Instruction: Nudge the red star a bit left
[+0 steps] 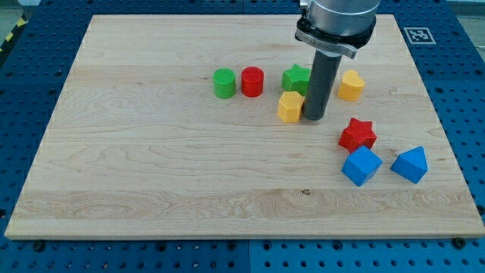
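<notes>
The red star (357, 134) lies on the wooden board (151, 152) at the view's right, just above a blue cube (361, 165). My tip (315, 118) rests on the board up and to the left of the red star, with a clear gap between them. The tip stands right beside a yellow block (290, 107) on its left and just below a green star (296, 78).
A green cylinder (223, 83) and a red cylinder (252, 81) stand left of the green star. A yellow heart-like block (350, 85) lies right of the rod. A second blue block (410, 164) lies at the right. The board's right edge is near.
</notes>
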Action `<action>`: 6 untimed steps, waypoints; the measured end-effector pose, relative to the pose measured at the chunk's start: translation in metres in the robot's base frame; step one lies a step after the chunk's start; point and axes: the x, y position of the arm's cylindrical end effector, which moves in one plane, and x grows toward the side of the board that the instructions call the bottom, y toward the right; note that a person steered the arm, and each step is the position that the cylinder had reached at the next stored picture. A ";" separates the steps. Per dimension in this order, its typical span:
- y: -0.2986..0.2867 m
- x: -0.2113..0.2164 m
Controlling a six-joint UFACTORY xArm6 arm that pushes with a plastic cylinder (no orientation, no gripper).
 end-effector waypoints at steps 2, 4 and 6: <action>-0.012 0.000; 0.064 0.001; 0.128 0.040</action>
